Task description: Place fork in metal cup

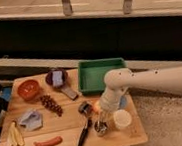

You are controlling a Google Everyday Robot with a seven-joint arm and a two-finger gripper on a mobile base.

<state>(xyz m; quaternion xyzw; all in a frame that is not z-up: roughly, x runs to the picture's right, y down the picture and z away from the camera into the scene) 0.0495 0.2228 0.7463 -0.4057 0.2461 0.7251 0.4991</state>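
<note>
The small shiny metal cup [101, 128] stands near the front edge of the wooden table [65, 121], just left of the pale cream cup [122, 119]. My gripper [99, 118] reaches down from the white arm [151, 82] and hangs right over the metal cup's rim. A thin dark piece, seemingly the fork [101, 123], stands at the cup's mouth under the gripper. I cannot tell whether it is held or how deep it sits.
A black-handled utensil [84, 134] lies left of the metal cup. A small dark block [84, 107] sits behind it. A green tray [100, 73], purple plate [56, 77], red bowl [28, 89], grapes [51, 104], crumpled cloth [30, 119], banana [14, 135] and sausage [48, 141] are also on the table.
</note>
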